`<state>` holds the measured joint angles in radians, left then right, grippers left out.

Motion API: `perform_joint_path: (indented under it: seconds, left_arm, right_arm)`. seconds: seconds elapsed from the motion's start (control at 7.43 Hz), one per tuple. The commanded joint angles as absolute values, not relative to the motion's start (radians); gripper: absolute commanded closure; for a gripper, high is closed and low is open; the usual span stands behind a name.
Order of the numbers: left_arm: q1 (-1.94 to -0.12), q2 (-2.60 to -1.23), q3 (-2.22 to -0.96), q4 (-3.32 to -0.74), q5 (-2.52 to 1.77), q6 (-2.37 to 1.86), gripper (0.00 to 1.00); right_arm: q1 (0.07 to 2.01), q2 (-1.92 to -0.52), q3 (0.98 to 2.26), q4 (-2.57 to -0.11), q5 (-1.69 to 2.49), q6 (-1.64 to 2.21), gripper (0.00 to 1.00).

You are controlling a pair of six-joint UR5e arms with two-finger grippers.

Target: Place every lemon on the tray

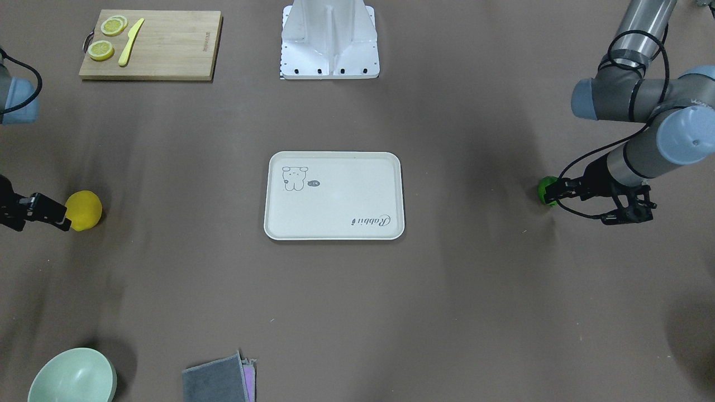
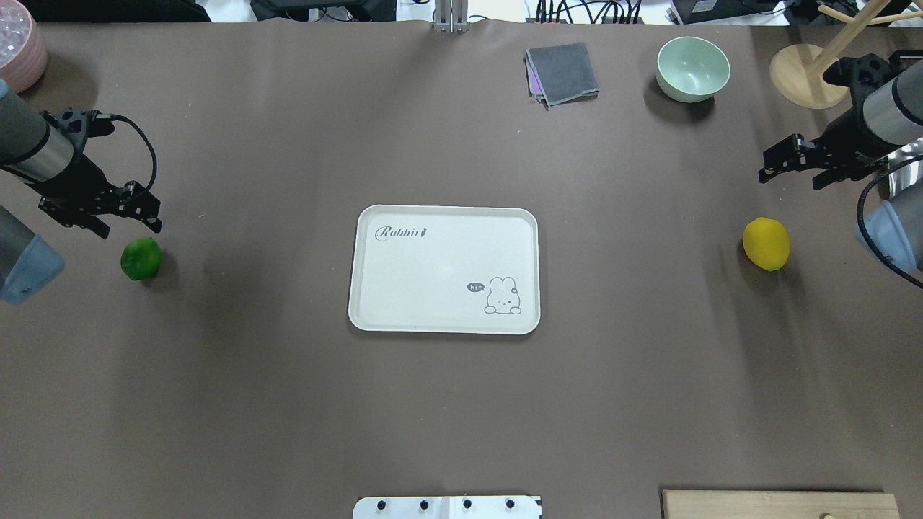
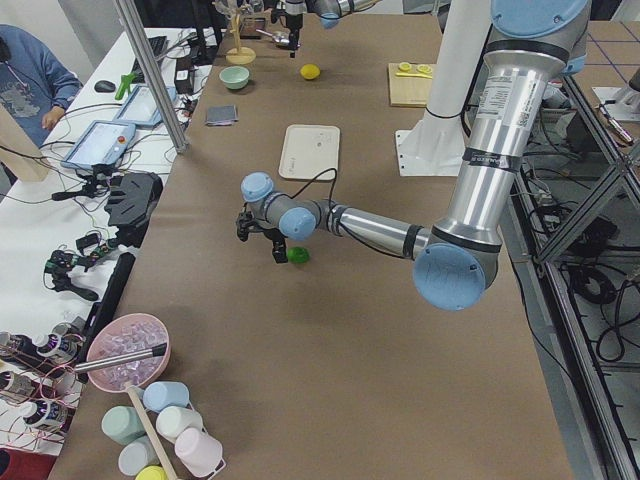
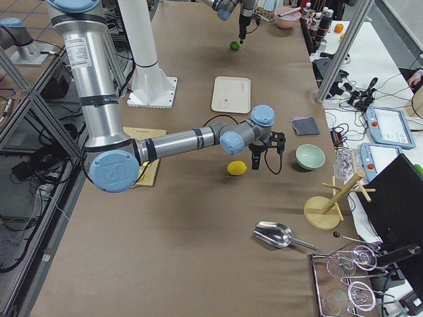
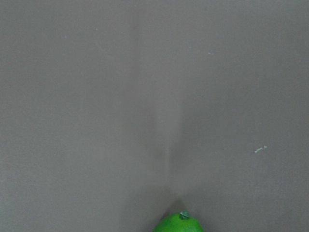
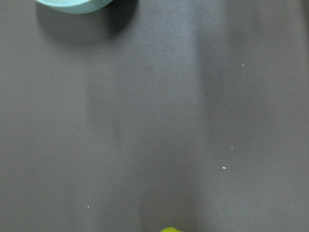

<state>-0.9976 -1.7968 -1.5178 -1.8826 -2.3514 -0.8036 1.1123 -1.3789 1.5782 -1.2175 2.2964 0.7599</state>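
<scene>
The off-white tray (image 2: 433,274) with the rabbit drawing lies empty at the table's middle, also in the front view (image 1: 341,195). The green lemon (image 2: 140,259) sits on the table at the left. My left gripper (image 2: 128,226) hovers just beyond it, open and empty; the left wrist view shows only the lemon's tip (image 5: 178,224). The yellow lemon (image 2: 766,244) sits at the right. My right gripper (image 2: 791,178) hovers beyond it, open and empty; the right wrist view shows a sliver of the yellow lemon (image 6: 170,229).
A wooden cutting board (image 1: 167,47) with lemon slices and a yellow knife lies near the robot's right. A mint bowl (image 2: 692,68), a grey cloth (image 2: 562,72) and a wooden stand (image 2: 804,76) are at the far edge. A pink bowl (image 2: 18,50) is far left.
</scene>
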Motion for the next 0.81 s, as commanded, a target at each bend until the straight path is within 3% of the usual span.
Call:
perform_joint_path:
  seconds: [0.0, 0.4, 0.54, 0.67]
  left_arm:
    - [-0.973, -1.784, -1.508, -1.942, -2.349, -0.844, 0.09]
    - [-0.971, -1.721, -1.516, -2.031, -2.349, -0.874, 0.15]
    - [-0.968, -1.718, -1.511, -2.06, -2.347, -0.908, 0.25]
    - [-0.96, -1.72, -1.512, -2.062, -2.347, -0.925, 0.42]
  right_arm:
    - [1.074, -1.384, 1.553, -1.216, 2.292, 0.683, 0.0]
    - [1.043, -1.387, 1.522, -1.216, 2.287, 0.683, 0.0]
    - [1.026, -1.387, 1.517, -1.218, 2.28, 0.683, 0.0]
    - [1.014, -1.388, 1.511, -1.218, 2.275, 0.683, 0.0]
